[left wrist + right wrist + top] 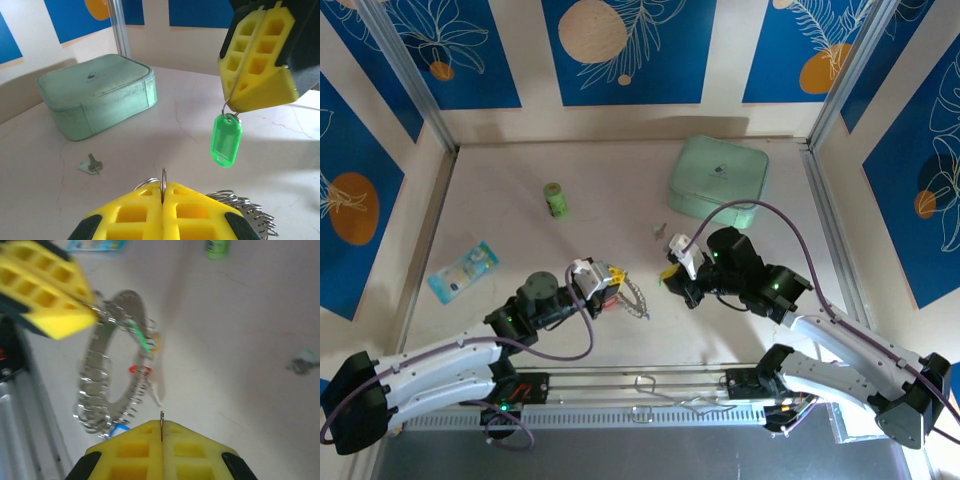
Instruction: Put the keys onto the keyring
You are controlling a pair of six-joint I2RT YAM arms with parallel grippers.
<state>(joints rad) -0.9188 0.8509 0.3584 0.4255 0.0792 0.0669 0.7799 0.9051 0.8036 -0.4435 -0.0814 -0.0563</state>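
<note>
Mint-green box (720, 175): lid closed, contents unseen, far right of table (500, 180). Left gripper (162, 192) clamped on keyring (92, 370), centre. Right gripper (672, 272) pinched shut on green key tag (226, 140), which hangs by its loop. Pale-green-tagged key (91, 165) lies loose near box.

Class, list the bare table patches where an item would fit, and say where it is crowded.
Bare: between the bottle and the box; the far left corner beyond the packet. Crowded: the centre, where the left tool holds the keyring and the right tool a green-tagged key, a loose key beyond.
</note>
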